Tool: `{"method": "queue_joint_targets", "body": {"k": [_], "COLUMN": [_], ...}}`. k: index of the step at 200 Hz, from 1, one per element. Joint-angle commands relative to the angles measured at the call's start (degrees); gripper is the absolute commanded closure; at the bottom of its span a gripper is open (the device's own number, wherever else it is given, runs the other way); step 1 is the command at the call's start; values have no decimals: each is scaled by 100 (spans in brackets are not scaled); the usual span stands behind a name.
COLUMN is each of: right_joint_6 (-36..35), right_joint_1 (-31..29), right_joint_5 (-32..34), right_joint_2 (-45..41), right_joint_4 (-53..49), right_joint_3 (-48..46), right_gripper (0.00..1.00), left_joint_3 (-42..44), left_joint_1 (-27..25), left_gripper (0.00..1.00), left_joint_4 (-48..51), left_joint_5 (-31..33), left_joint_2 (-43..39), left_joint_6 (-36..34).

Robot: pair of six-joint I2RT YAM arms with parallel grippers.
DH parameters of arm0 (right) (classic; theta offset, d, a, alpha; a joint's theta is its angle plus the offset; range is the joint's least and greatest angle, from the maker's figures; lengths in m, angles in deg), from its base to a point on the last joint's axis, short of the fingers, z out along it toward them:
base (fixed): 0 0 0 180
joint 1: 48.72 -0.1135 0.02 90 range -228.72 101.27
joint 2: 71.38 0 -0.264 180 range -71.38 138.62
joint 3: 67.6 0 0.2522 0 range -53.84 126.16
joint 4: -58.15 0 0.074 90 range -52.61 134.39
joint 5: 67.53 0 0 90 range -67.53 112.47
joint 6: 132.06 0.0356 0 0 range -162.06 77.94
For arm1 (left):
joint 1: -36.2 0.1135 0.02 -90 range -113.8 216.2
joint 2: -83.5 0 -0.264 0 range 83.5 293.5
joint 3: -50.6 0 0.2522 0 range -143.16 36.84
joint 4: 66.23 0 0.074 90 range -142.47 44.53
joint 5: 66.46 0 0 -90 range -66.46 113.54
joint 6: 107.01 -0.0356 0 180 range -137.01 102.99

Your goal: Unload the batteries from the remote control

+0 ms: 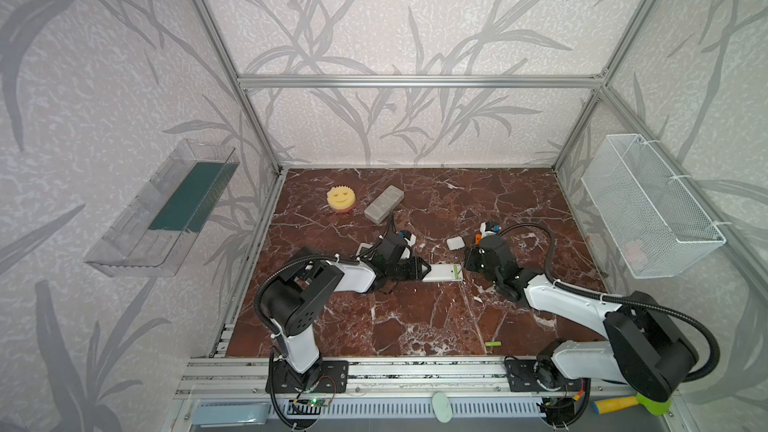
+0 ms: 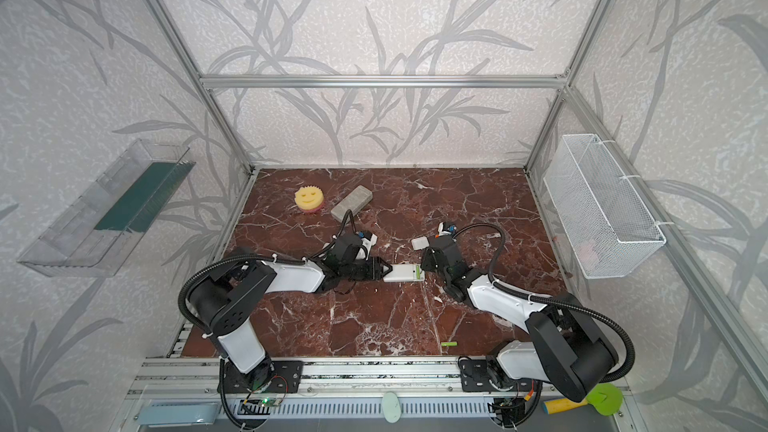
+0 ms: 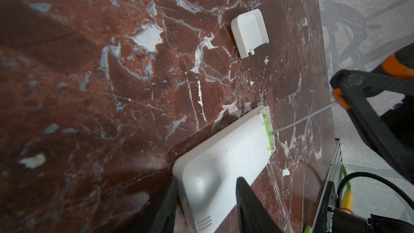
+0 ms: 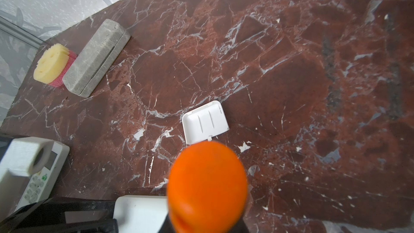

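Risk sits in the pry: near the middle of the red-brown marbled table (image 1: 415, 326), the white plastic remote control (image 3: 224, 164) lies back-up, one end clamped in the half-spread jaws of the left gripper (image 3: 207, 189). The right gripper (image 1: 471, 259), nearly closed on an orange-handled screwdriver (image 3: 302, 119), has its tip at the slim lime-green battery (image 3: 267, 133) in the open bay. Too much force could fling it off the table.

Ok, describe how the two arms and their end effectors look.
The left arm and right arm have white link shells between black rounded joints, on black base plates. A black corrugated cable runs along each, zip-tied. The left end effector and right end effector are black.
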Motion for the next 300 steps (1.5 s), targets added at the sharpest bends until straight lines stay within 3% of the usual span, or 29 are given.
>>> {"method": "queue_joint_targets", "body": {"k": [1,168,300], "right_joint_6": [145,2007,2731], "right_joint_1": [-18,480,795], "right_joint_5": [-24,-620,-815], "right_joint_2": [156,1159,2013], "right_joint_4": [311,2523,3915], "right_joint_3": [-109,-1191,-1621], "right_gripper": [100,100,100], "left_joint_3": [195,584,605], "left_joint_1": [-63,-226,-224], "left_gripper": [54,59,59], "left_joint_4": [299,70,66], "left_joint_5": [48,179,197], "left_joint_2": [36,109,135], "left_joint_6": [107,486,522]}}
